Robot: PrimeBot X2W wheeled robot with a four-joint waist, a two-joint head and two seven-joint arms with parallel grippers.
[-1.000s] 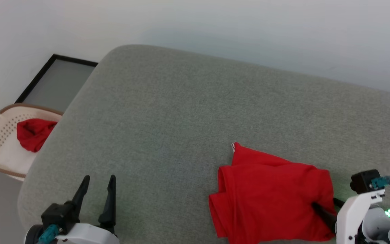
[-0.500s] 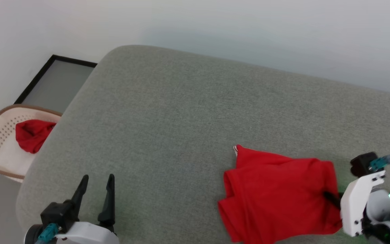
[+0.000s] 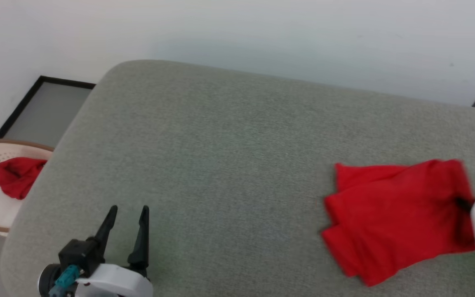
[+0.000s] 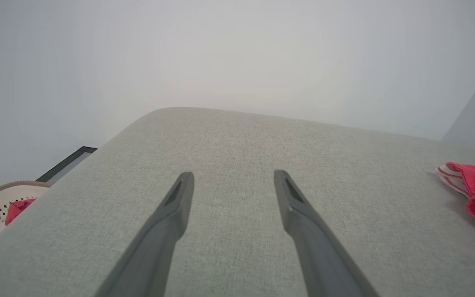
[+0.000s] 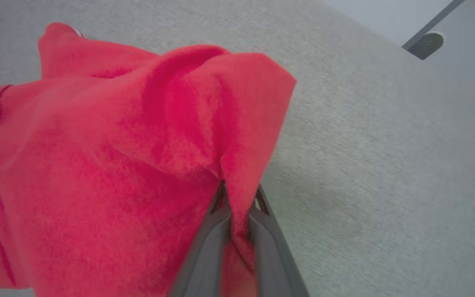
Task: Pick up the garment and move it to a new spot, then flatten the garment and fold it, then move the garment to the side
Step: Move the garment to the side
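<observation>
Right wrist view shows the right gripper [image 5: 238,194] pinching a thin garment [image 5: 97,165] fold that drag could tug free; left gripper [image 4: 232,177] gapes empty.

White wrist casing [image 3: 114,284], teal connector [image 3: 67,277], long dark fingers [image 3: 106,226].

Your garment [image 3: 394,214] is bright red soft fabric, bunched and folded over itself, not flat. It sits on the grey cushion [image 3: 221,144] toward its right end, nearer the front edge than the back, well apart from the rounded left corners. Its right side is gathered into a raised fold, pinched between the fingers of the right gripper [image 5: 239,194]. The rest drapes leftward onto the cushion. White-and-red stripe trim shows at its left tip. The head view is blurred.
</observation>
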